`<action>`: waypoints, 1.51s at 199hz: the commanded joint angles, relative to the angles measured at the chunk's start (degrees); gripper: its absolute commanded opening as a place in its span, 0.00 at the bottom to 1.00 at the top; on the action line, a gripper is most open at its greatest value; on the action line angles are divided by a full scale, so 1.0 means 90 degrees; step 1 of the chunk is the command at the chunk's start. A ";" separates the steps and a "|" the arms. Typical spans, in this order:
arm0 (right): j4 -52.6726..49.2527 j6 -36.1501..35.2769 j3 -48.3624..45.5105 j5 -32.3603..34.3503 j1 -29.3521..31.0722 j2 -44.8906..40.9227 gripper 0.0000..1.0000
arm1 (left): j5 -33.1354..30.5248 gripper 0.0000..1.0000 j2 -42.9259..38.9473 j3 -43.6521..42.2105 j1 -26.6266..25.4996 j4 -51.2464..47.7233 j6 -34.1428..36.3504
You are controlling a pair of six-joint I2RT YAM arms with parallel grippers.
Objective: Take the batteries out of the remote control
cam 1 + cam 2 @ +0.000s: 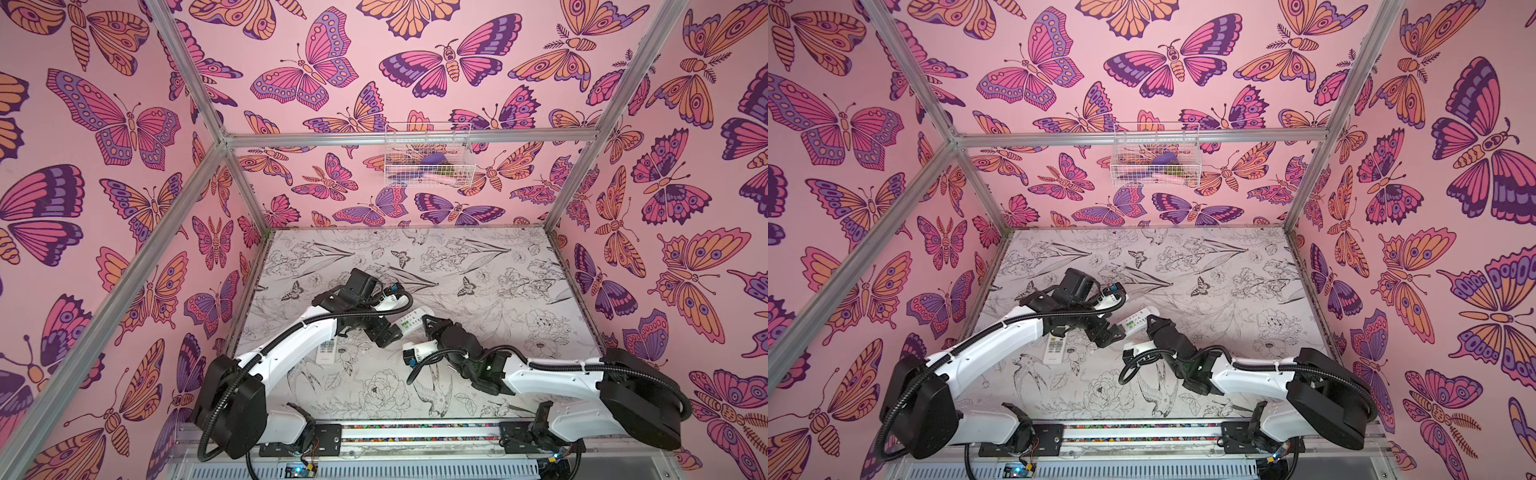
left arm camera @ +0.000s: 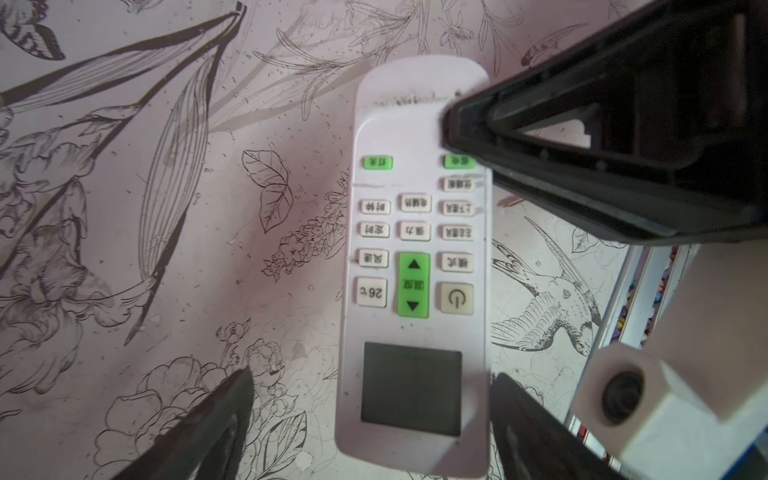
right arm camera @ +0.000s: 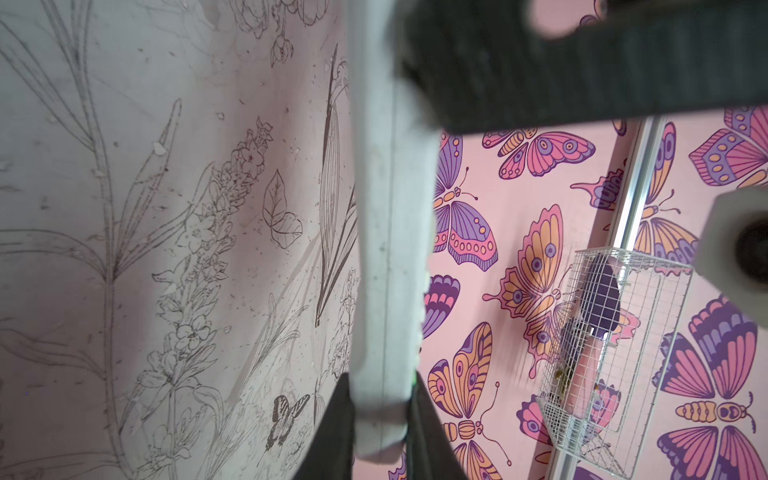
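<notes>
Item 1. The air-conditioner remote (image 1: 411, 321) (image 1: 1136, 320) is white with green and cream keys and a dark display. In both top views it sits slightly toward 7 o'clock of the middle of the floral-print table (image 1: 498, 291) (image 1: 1225, 286). Its long axis runs from 8 o'clock to 2 o'clock. Whether it rests on the table cannot be told.

Item 2. The right gripper (image 1: 424, 320) (image 1: 1150, 322) (image 3: 380, 399) is pinching this remote. The right wrist view shows the remote (image 3: 386, 208) edge-on between two black fingers (image 3: 336, 428), one against each broad face. In the left wrist view the same gripper (image 2: 461, 124) bites the plain end, beside the top green keys.

Item 3. The left gripper (image 1: 395, 331) (image 1: 1115, 332) (image 2: 372, 376) is at 8 o'clock of the remote, with its jaws spread wide. In its wrist view the display end of the remote (image 2: 415, 232) lies between the fingers (image 2: 216, 424). One finger is clearly apart from the casing and the other is just beside it (contact cannot be confirmed).

Item 4. The batteries show in no view. The keypad face is toward the left wrist camera and the back of the casing is hidden.

Item 5. A second remote (image 1: 326, 351) (image 1: 1054, 349) lies flat on the table, partly under the left arm, at 8 o'clock of the held one.

Item 6. A white wire basket (image 1: 415, 176) (image 1: 1142, 176) (image 3: 648, 332) hangs on the back wall at 12 o'clock. It holds a purple item and pinkish items that are too small to identify.
</notes>
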 commanded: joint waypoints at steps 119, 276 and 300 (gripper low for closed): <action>-0.3383 0.4203 0.1415 -0.2809 -0.1315 -0.0346 0.00 | -0.0781 0.95 -0.0432 0.0775 0.0937 -0.0830 0.0257; -0.3254 0.6887 0.2040 -0.7874 -0.2578 0.0526 0.00 | 0.1374 1.00 -0.0364 0.1716 0.1354 -0.2052 0.0917; -0.2951 0.7044 0.2072 -0.8209 -0.2584 0.0756 0.00 | 0.1756 1.00 -0.0310 0.1609 0.1281 -0.2024 0.1071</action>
